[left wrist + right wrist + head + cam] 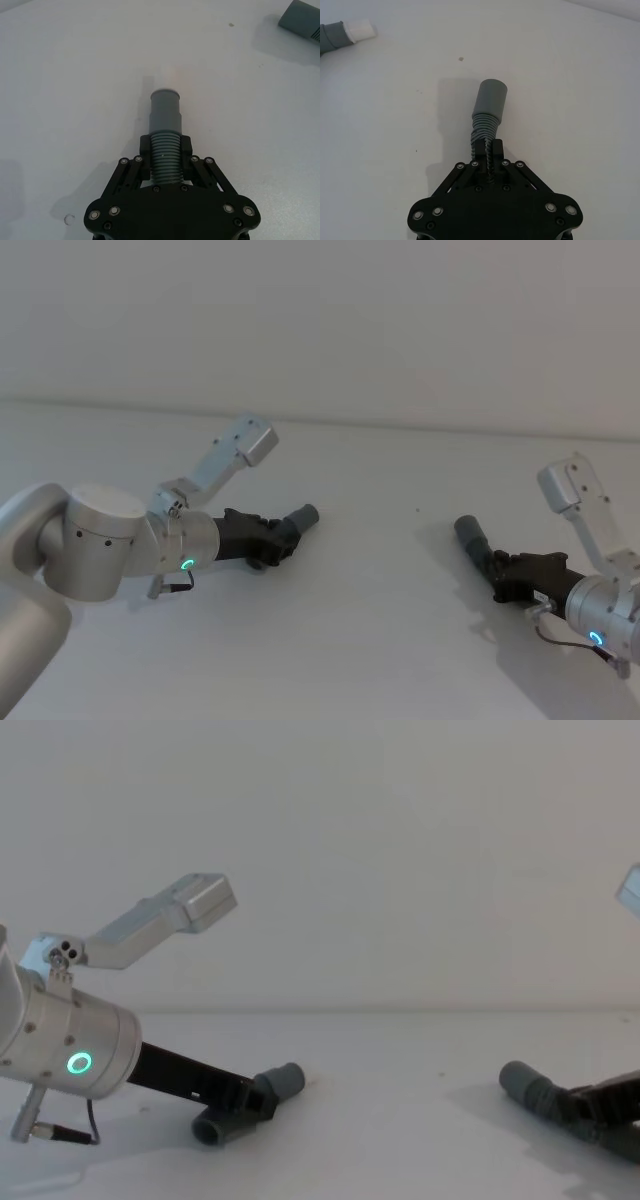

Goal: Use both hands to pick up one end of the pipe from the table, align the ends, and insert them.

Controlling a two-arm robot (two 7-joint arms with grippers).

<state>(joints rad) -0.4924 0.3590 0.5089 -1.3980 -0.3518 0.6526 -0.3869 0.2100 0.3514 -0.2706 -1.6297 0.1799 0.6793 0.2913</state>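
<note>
On the plain white matte table, I had my left black two-finger gripper closed tight on a ribbed dark grey hose piece, its smooth narrow-tipped cuff forward. My right gripper pinched the other ribbed piece behind its wider socket cuff, the two cuffs well apart.

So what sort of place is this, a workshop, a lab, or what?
Probably a robot lab test bench: a plain white table, a blank pale wall behind it, and the robot's left gripper clamping a ribbed hose, its right gripper clamping a second hose.
</note>
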